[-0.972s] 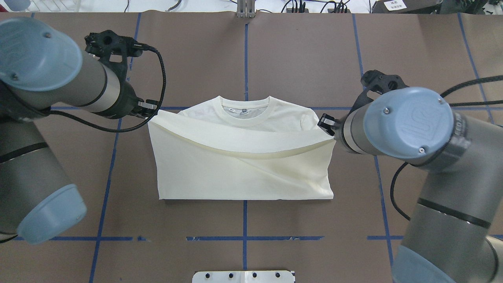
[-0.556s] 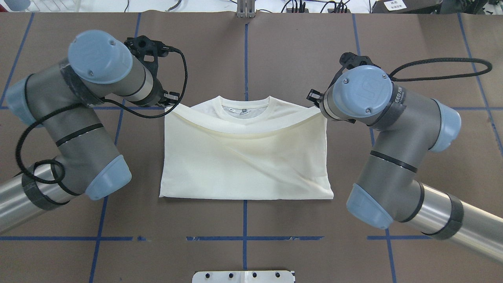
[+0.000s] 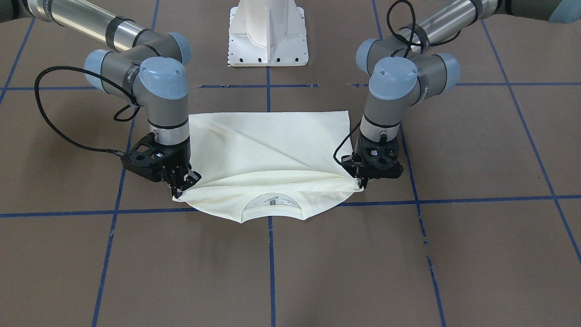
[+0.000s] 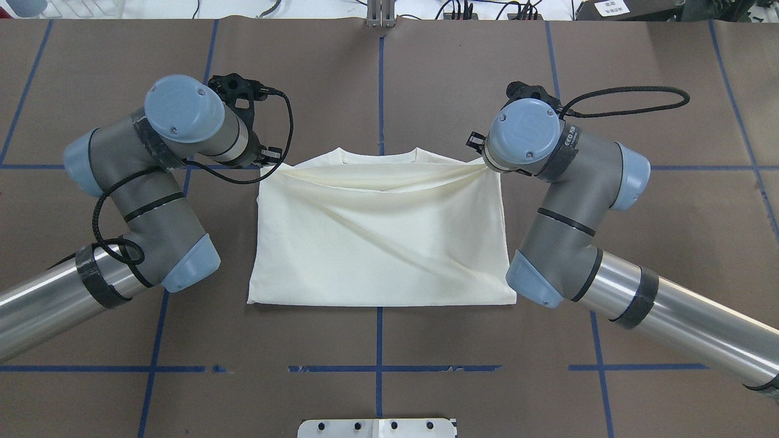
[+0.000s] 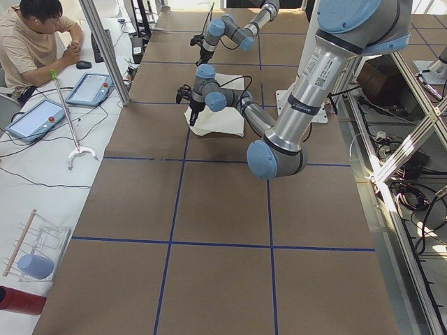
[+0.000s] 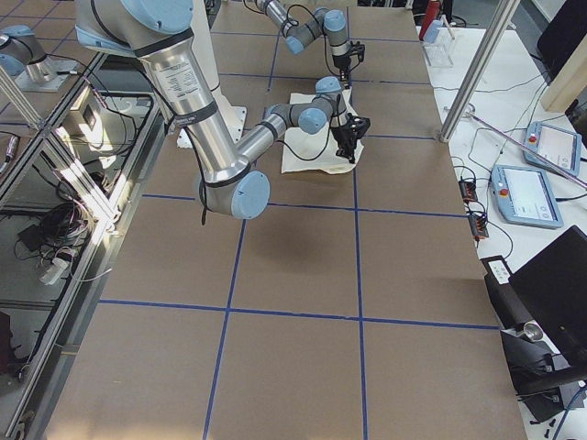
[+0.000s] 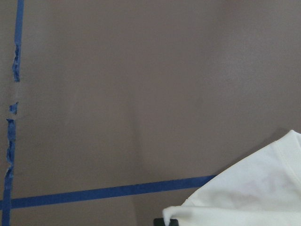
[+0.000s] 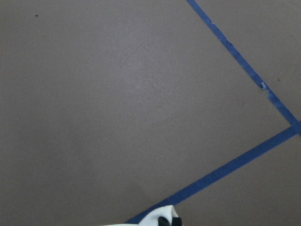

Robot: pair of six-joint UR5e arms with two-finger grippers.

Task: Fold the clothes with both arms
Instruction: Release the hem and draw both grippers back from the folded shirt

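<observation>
The left gripper (image 4: 268, 159) is pinched tight on one corner of the T-shirt's lifted hem, which likely keeps the fold taut. The T-shirt (image 4: 377, 243) lies on the table (image 4: 377, 91) between both claws. The right gripper (image 4: 478, 146) is clamped on the opposite corner. Since the earlier frame, the hem has moved nearer the collar and hides the label from overhead.
</observation>
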